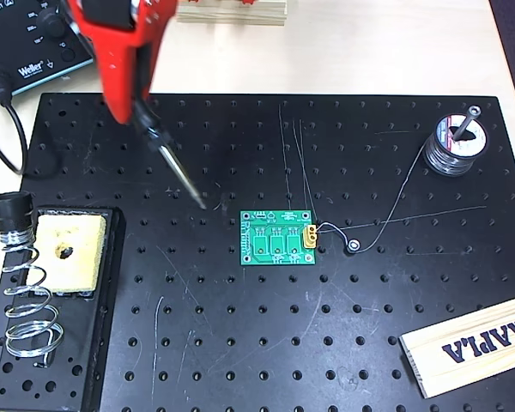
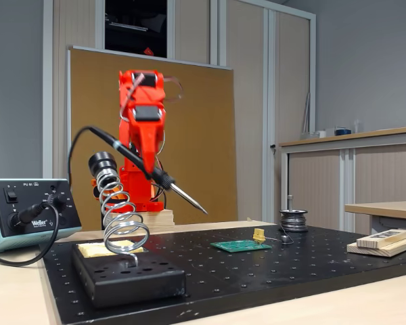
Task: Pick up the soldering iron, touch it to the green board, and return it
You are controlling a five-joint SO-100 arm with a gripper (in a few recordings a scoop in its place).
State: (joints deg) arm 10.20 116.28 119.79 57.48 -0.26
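My red gripper is shut on the soldering iron, a slim black handle with a thin silver tip. The iron hangs in the air, slanting down. Its tip points toward the green board and stops short of it on the left in both views. The green board lies flat on the black perforated plate, with its yellow connector on the right edge in the overhead view. The iron's black cable loops back toward the station.
The coiled-spring holder and yellow sponge sit on a black stand at the left. A Weller station is at the far left, a solder spool at the right, and a wooden KAPLA block at the front right.
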